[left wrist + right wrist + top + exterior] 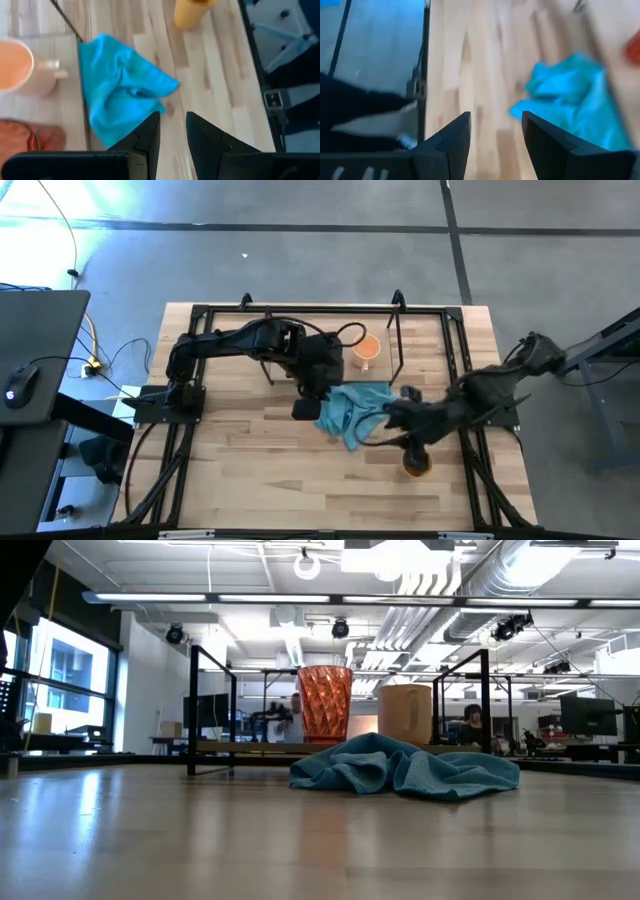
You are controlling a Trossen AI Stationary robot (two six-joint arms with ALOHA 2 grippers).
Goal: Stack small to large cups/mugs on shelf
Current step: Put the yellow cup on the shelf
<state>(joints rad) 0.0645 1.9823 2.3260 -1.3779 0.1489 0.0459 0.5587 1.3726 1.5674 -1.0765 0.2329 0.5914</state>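
Note:
The low shelf (396,340) (212,747) stands at the table's far middle. On its board stand the light orange mug (367,351) (405,714) (17,67) and the red ribbed cup (325,704) (30,142), side by side; my left arm hides the red cup from above. The amber-brown cup (416,464) (191,12) stands on the table near the right front, beside my right arm. A teal cloth (351,410) (405,768) lies crumpled before the shelf. My left gripper (306,410) (173,134) hovers open at the cloth's left edge. My right gripper (392,418) (495,137) is open at its right edge.
Black rails (460,360) run along the table's sides and far edge. Bare wood lies at the near side of the table (300,480). The right wrist view is blurred. A desk with a mouse (20,383) stands left of the table.

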